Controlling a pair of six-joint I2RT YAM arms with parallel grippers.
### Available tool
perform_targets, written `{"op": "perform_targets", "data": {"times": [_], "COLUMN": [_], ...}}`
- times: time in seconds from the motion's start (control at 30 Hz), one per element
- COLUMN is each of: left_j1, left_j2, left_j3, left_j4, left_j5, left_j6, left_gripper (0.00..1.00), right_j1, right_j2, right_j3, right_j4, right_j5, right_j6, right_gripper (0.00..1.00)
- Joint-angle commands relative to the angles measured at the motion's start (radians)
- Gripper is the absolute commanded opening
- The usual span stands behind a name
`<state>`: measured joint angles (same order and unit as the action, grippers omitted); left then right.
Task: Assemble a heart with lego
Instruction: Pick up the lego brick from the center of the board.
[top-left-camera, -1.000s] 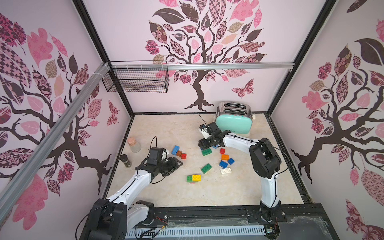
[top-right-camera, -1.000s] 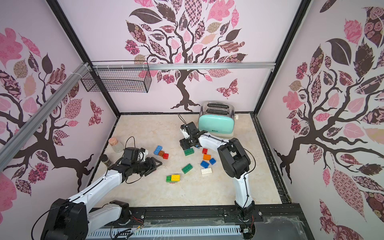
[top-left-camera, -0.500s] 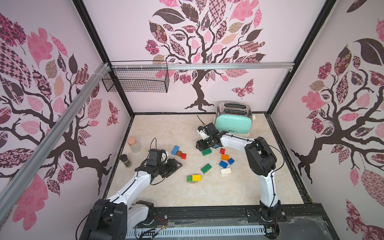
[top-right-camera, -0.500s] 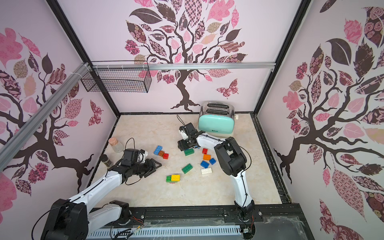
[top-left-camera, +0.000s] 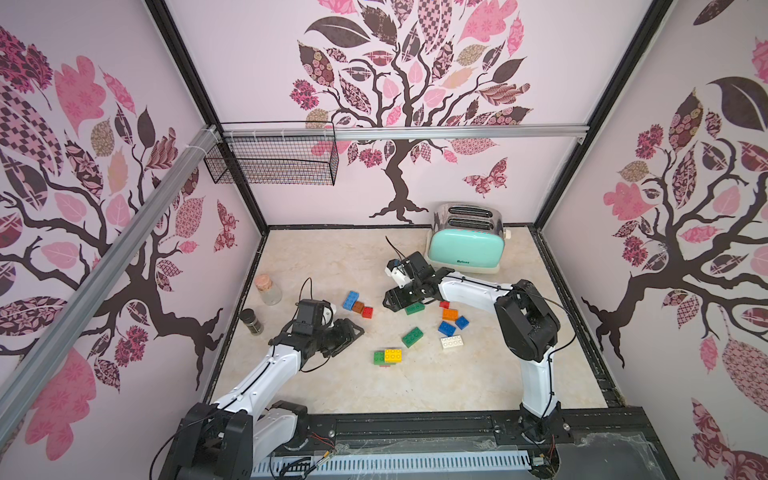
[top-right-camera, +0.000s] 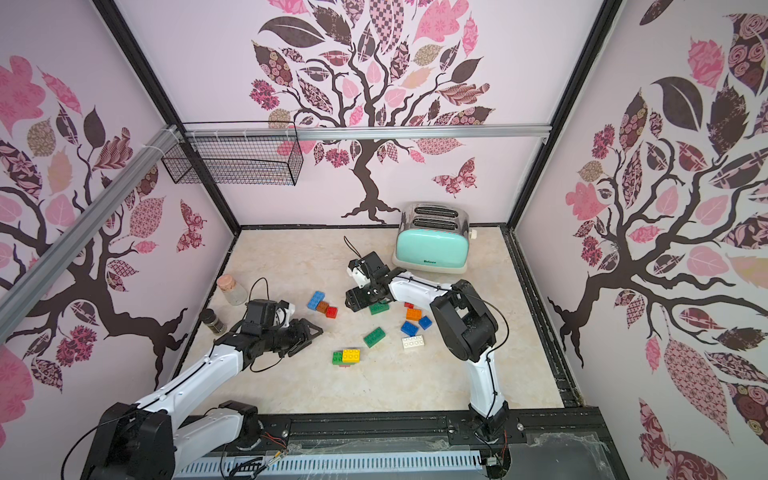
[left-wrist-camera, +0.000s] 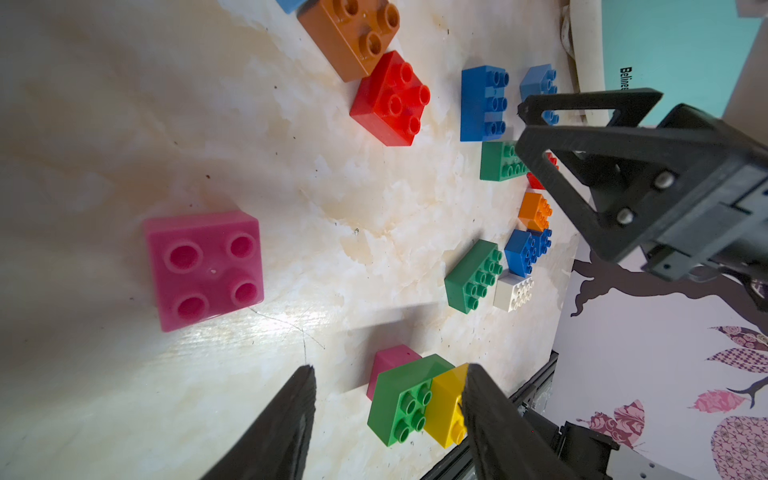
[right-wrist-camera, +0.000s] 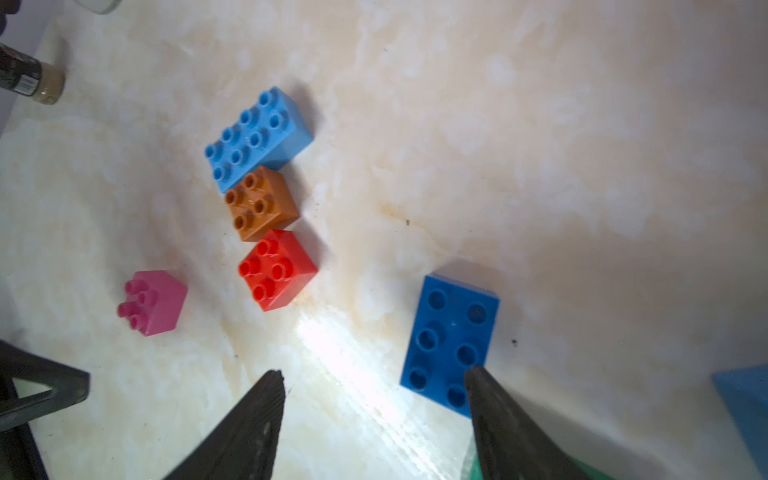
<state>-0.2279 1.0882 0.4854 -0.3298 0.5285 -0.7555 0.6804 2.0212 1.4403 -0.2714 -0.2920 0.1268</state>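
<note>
Green and yellow bricks, pressed side by side onto a largely hidden pink one, are forming the lego assembly (top-left-camera: 387, 357). It is lying studs up toward the front middle of the marbled tabletop (top-left-camera: 332, 257), its long axis running left to right across it. The left gripper (top-left-camera: 353, 333) is hovering near it, jaws parted and holding nothing. A loose pink brick (left-wrist-camera: 203, 270) is sitting below that claw, covered in both top views. The right gripper (right-wrist-camera: 374, 372) is likewise gaping empty over a blue six-stud brick (right-wrist-camera: 451, 347), whose long axis is pointing toward the claw. Whether a fingertip is touching it is unclear.
</note>
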Motion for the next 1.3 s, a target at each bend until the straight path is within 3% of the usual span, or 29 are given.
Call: {"op": "perform_targets", "data": {"times": [0.0,0.27,0.87,1.27], "left_j1": [0.004,0.004,0.004,0.005], "left_j2": [-0.022,-0.01,-0.004,-0.008], "left_j3": [-0.017,-0.015,-0.023,-0.027], "left_j4": [0.015,0.02,0.022,0.021], "left_j5": [0.007,0.003,-0.001,-0.004], "left_j6": [-0.003,-0.005,-0.005,-0.006], "left_gripper": [0.6,0.59,0.59,0.59], "right_j1": [-0.002,0.006,0.045,0.056], "right_j2": [-0.01,0.045,0.138,0.168], "right_j3": [0.015,0.078,0.166,0.195], "right_j4": [-0.059,-0.119,-0.163,-0.198], "right_j5": [0.063,0.212,0.256,0.317], "right_j6": [-0.043,-0.073,-0.076,-0.096], "right_gripper": [0.71,0.66,0.49,0.47]}}
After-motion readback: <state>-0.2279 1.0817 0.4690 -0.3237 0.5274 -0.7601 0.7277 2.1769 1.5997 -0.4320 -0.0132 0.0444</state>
